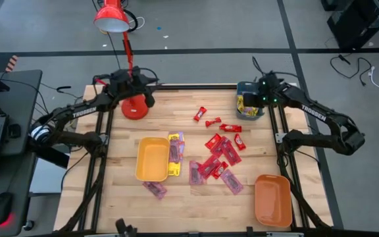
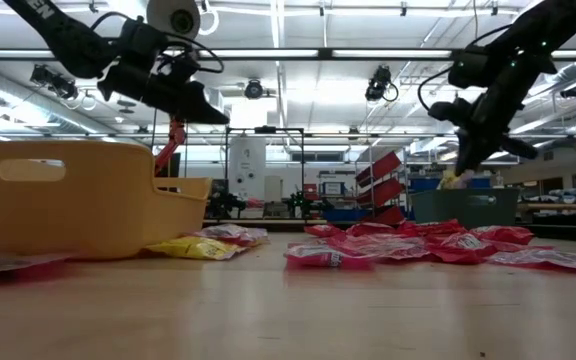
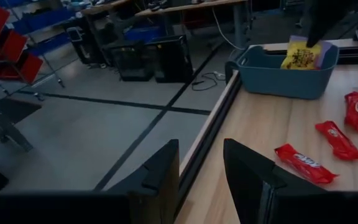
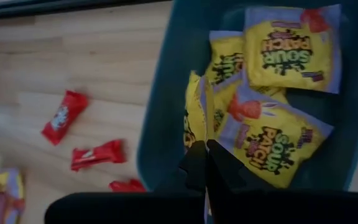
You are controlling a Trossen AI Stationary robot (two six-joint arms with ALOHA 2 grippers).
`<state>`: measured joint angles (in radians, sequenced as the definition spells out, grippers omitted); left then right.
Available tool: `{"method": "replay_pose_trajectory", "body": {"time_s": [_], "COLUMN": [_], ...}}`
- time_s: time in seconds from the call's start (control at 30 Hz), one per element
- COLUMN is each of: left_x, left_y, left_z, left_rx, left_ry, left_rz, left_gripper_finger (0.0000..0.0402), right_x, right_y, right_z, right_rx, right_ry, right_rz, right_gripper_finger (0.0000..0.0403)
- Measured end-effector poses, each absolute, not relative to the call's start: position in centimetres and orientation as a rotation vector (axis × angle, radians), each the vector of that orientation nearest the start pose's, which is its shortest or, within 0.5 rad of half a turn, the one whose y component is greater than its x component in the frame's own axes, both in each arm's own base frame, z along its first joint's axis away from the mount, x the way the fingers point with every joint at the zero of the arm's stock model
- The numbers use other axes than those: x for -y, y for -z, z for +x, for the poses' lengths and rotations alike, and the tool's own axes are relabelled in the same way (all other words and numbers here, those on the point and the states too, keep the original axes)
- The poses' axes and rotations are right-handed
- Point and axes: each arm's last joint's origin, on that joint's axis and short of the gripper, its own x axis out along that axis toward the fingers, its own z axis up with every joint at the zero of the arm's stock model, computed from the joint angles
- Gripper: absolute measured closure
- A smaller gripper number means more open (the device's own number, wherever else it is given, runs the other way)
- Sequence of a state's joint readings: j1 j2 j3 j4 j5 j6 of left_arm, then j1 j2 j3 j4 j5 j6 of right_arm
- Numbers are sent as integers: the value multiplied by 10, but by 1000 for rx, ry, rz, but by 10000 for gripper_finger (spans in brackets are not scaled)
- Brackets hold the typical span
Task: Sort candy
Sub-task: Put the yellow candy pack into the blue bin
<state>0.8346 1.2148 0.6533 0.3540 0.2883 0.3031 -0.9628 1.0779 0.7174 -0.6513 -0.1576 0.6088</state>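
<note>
The left gripper [image 1: 151,84] hangs above the far left part of the table [image 1: 183,197], just beside the base of the red lamp [image 1: 134,105], with its fingers [image 3: 160,171] spread apart and nothing between them. All the candy lies away from it, towards the table's middle and right: nearest on the near side is the yellow tray [image 1: 152,158], with a yellow packet [image 1: 174,164] and a pinkish-purple packet [image 1: 176,150] lying against the tray's right edge and another pinkish-purple packet [image 1: 154,189] just past its near corner. Farther right of this gripper, three red sweets [image 1: 200,114] lie scattered in a loose row near the table's far edge, and nearer the middle a dense heap of red wrappers [image 1: 220,149] overlaps several pinkish-purple packets [image 1: 231,181]. The right gripper [image 1: 247,100] is over the teal bin [image 1: 252,113] at the far right corner, its fingers pressed together on the edge of a yellow packet [image 4: 196,115] that stands upright directly below the fingertips inside the bin. Beside that pinched packet, other yellow packets with dark print [image 4: 292,46] lie flat on the bin's floor, touching and overlapping one another. The red sweets [image 4: 64,116] on the bare wood sit outside the bin wall, to the left of this gripper. The orange tray [image 1: 272,199] rests well apart from it, at the near right corner of the table.
</note>
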Motion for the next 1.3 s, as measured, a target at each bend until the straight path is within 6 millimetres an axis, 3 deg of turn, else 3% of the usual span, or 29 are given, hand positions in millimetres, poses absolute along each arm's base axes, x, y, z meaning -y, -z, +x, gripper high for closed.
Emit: {"method": "replay_pose_trajectory", "body": {"time_s": [0.43,0.93,1.3], "left_x": [-203,-204,-204], "left_y": [-254,-253,-253], "left_z": [163,162,162], "left_rx": [-228,-218,-212], "left_ry": [-519,-523,-526], "left_rz": [177,127,104], "left_gripper_finger": [273,273,273], "right_x": [155,153,154], "right_y": [-210,-196,-197], "right_z": [122,123,122], "right_rx": [-594,-592,-599], "right_ry": [1057,1072,1082], "right_rz": [1110,1019,987], "right_gripper_finger": [403,401,348]}}
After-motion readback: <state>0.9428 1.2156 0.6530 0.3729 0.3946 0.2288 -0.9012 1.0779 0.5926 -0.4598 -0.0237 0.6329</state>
